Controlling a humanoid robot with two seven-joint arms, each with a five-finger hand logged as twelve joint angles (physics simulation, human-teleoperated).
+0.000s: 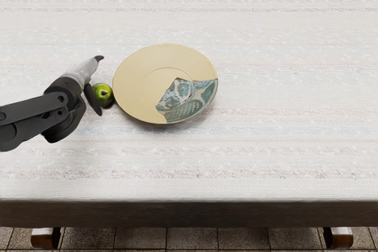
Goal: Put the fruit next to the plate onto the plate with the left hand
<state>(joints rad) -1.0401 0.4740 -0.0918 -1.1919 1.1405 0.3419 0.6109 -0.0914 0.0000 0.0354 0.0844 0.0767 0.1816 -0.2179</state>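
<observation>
The left hand [81,81] is spread, holding nothing; the green fruit [103,93] sits at its fingertips. The plate [142,75] lies just beyond.

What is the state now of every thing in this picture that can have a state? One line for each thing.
green fruit: on the table, next to the plate's left rim, not yet on it.
plate: flat on the table, nothing on it.
left hand: open, close to the fruit's left side, grasping nothing.
</observation>
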